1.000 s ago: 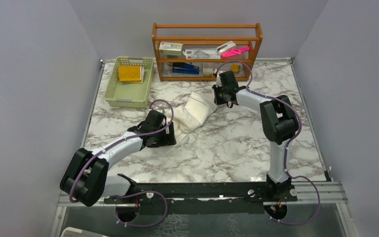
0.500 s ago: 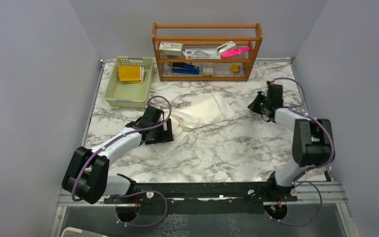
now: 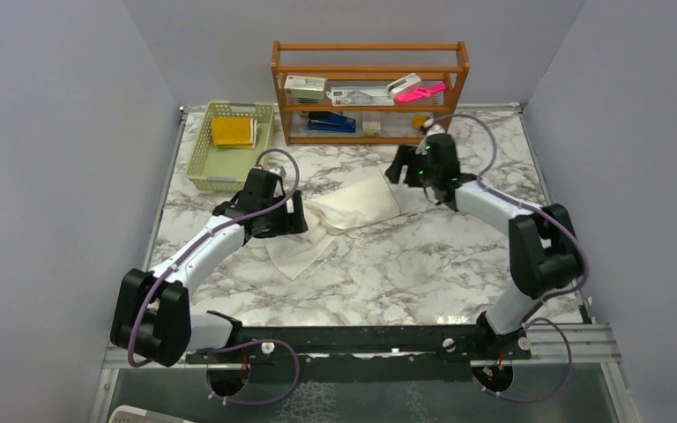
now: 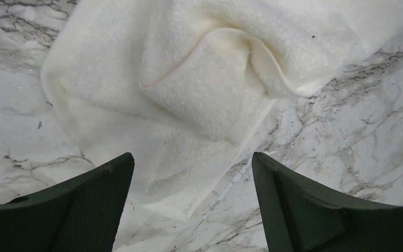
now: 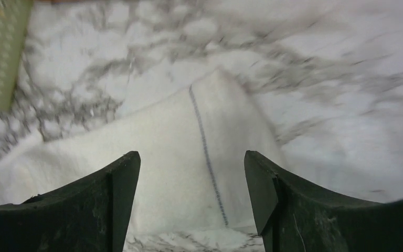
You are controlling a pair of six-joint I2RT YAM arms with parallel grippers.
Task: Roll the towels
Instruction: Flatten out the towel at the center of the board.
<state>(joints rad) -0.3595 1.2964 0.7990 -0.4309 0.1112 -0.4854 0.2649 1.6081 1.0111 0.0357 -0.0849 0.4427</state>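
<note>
There is one cream towel (image 3: 353, 201), one yellow towel (image 3: 232, 131), one green basket (image 3: 226, 183) and one wooden rack (image 3: 369, 47).

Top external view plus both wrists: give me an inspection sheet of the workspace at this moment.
Surface: white marbled table.
Job's things: cream towel crumpled mid-table, not rolled; yellow towel folded inside the green basket.
Clutter: wooden shelf rack at the back, holding stationery.
Grippers: left gripper open over the cream towel's left end; right gripper open above its right end; neither holds anything.
Cables: purple cables loop off both arms.
Surroundings: plain grey walls on three sides.
</note>
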